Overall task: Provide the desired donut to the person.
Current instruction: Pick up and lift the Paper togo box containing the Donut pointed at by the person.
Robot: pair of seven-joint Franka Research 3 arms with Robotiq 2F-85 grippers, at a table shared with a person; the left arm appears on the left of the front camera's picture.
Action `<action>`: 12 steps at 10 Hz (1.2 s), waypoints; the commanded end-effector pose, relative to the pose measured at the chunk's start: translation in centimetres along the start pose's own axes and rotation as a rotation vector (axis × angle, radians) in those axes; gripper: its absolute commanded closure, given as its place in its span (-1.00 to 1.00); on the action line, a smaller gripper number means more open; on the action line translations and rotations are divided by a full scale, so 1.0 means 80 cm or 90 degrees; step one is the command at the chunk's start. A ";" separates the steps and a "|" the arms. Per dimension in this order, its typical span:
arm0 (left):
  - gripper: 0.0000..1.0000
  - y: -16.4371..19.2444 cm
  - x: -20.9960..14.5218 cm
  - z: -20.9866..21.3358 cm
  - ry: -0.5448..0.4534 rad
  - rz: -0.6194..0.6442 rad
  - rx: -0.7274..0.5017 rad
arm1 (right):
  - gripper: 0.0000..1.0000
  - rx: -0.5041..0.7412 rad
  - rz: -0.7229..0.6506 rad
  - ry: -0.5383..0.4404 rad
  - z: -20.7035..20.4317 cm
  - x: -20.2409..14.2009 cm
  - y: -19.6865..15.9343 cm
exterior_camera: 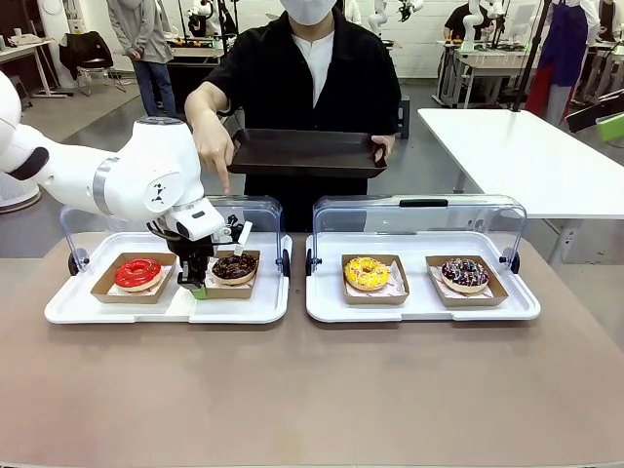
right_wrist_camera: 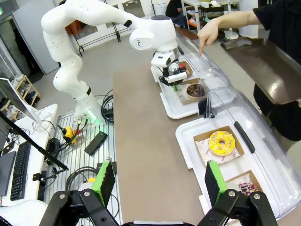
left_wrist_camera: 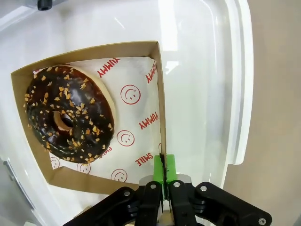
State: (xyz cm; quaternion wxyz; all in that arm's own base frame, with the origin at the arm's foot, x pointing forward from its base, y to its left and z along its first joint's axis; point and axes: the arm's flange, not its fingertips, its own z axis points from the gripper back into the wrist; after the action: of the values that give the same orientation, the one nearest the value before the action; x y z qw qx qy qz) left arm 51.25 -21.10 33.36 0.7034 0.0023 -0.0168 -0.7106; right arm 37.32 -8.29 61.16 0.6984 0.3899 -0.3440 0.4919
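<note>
Across the table in the front view, the person (exterior_camera: 292, 88) in a loose black top holds a dark brown rectangular serving tray (exterior_camera: 307, 153). The fingers of the holding hand are mostly hidden behind its far end. The pointing hand (exterior_camera: 213, 146) aims an index finger down at the left white plastic tray (exterior_camera: 117, 310). On that tray sit a red glazed donut (exterior_camera: 137, 273) and the chocolate donut (exterior_camera: 235, 266) with nut crumbs. The left gripper (exterior_camera: 198, 278) stands at the near left edge of the chocolate donut's brown cardboard box (exterior_camera: 252, 290), and its green fingertips are small but visible here. A yellow donut (exterior_camera: 367, 273) and a dark sprinkled donut (exterior_camera: 465, 274) lie on the right white plastic tray (exterior_camera: 419, 310). Clear domed lids (exterior_camera: 419, 210) stand open behind both trays.

From the left wrist view, the left gripper (left_wrist_camera: 163, 167) has its green pads pressed together on the thin upright wall of the cardboard box (left_wrist_camera: 160, 94), pinching the card between them. The chocolate donut (left_wrist_camera: 70, 117) lies in the box, apart from the pads, on a white paper liner (left_wrist_camera: 134, 94) printed in red. The gripper's black body hides the box's nearest corner.

Over the table's end in the right wrist view, the right gripper (right_wrist_camera: 160, 183) hovers with its jaws spread wide and nothing between them. Farther off, the left gripper (right_wrist_camera: 173, 77) is at the box, and the chocolate donut (right_wrist_camera: 195, 90) is partly veiled by a lid. The pointing hand (right_wrist_camera: 207, 33) shows above it. The sprinkled donut (right_wrist_camera: 247, 188) is partly cut off by a finger.
</note>
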 end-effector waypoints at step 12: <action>1.00 -0.160 0.041 0.306 0.017 -0.019 -0.010 | -1.00 0.004 0.006 -0.003 -0.001 0.000 0.001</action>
State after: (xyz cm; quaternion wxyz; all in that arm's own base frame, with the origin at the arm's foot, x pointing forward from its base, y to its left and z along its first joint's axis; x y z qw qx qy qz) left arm 37.48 -23.60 56.43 0.6788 0.0096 0.0077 -0.7342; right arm 37.34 -8.28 61.13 0.6984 0.3903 -0.3436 0.4918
